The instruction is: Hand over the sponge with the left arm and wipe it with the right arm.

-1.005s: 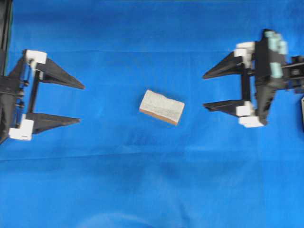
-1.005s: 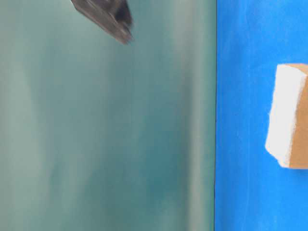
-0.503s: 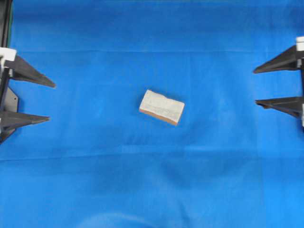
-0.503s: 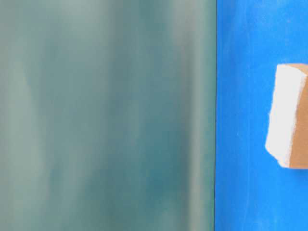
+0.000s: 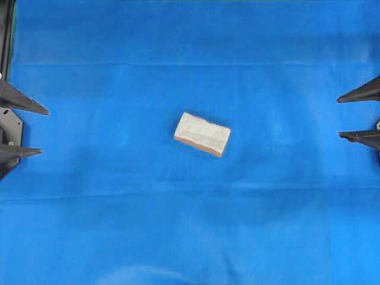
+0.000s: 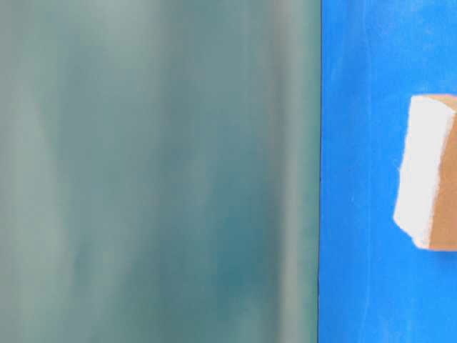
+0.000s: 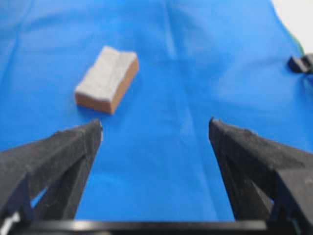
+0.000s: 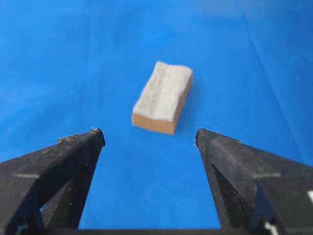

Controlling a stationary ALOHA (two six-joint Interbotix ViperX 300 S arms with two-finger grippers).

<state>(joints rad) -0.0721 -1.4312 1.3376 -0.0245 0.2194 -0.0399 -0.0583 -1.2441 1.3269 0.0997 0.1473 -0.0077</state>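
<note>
A blue cloth (image 5: 119,237) is covering the whole work surface, giving a soft bed for wiping. At its left edge the left gripper (image 5: 21,129) is standing wide and empty, only its fingertips showing from overhead; at the right edge the right gripper (image 5: 358,117) is standing equally wide and empty. Both are sitting well apart from the sponge (image 5: 202,134), which is lying flat mid-cloth, grey side up, likely awaiting the left arm's pickup. The wrist views are showing each pair of fingers facing the sponge; the table-level view is showing both its pale face and its tan foam side (image 6: 444,171).
</note>
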